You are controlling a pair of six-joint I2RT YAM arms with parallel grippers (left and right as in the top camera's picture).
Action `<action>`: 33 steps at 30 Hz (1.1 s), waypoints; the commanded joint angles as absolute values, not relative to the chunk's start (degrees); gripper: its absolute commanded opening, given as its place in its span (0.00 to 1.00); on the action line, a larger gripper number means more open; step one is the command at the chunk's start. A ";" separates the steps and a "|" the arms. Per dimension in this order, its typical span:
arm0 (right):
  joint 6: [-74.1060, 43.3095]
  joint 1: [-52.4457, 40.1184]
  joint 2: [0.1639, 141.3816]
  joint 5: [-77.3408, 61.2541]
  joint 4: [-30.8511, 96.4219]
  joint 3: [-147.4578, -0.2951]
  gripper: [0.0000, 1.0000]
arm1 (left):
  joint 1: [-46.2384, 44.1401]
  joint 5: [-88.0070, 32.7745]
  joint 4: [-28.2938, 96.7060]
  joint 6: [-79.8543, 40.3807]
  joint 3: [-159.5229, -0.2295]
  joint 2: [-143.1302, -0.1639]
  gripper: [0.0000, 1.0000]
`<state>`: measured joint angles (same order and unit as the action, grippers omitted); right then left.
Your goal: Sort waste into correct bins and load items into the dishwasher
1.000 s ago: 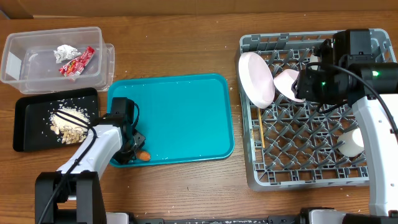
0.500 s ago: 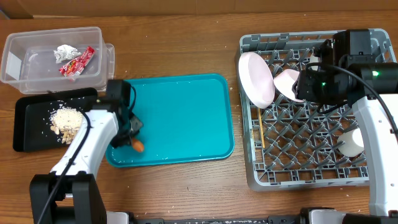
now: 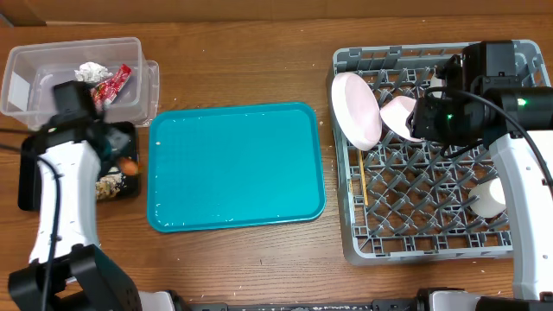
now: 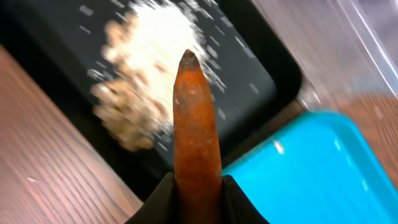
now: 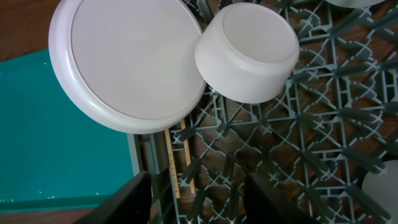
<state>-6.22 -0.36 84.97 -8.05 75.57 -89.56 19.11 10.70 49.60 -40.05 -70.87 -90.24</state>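
My left gripper (image 3: 119,161) is shut on the small orange carrot (image 3: 129,164) and holds it above the right part of the black tray (image 3: 30,186). In the left wrist view the carrot (image 4: 196,124) sticks out from the jaws (image 4: 198,194) over the tray (image 4: 249,74) and the rice crumbs (image 4: 149,68). The clear tub (image 3: 34,91) holds crumpled paper (image 3: 89,71) and a red wrapper (image 3: 112,82). My right gripper (image 5: 199,199) is open and empty above the grey dish rack (image 3: 350,233), which holds the plate (image 5: 127,62), a bowl (image 5: 249,53), a cup (image 3: 491,197) and chopsticks (image 5: 177,162).
The large teal tray (image 3: 233,168) lies between the bins and the rack, with nothing on it. The rack's lattice floor (image 5: 298,143) is open to the right of the bowl. Wooden table surface (image 3: 259,268) runs along the front.
My left arm has carried the carrot left and up, off the teal tray's front left corner to above the black tray. The right arm has not moved.
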 commanded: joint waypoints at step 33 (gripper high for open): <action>-6.02 -0.30 84.88 -7.53 74.46 -90.08 0.51 | 24.97 8.64 51.22 -33.08 -78.24 -99.72 0.57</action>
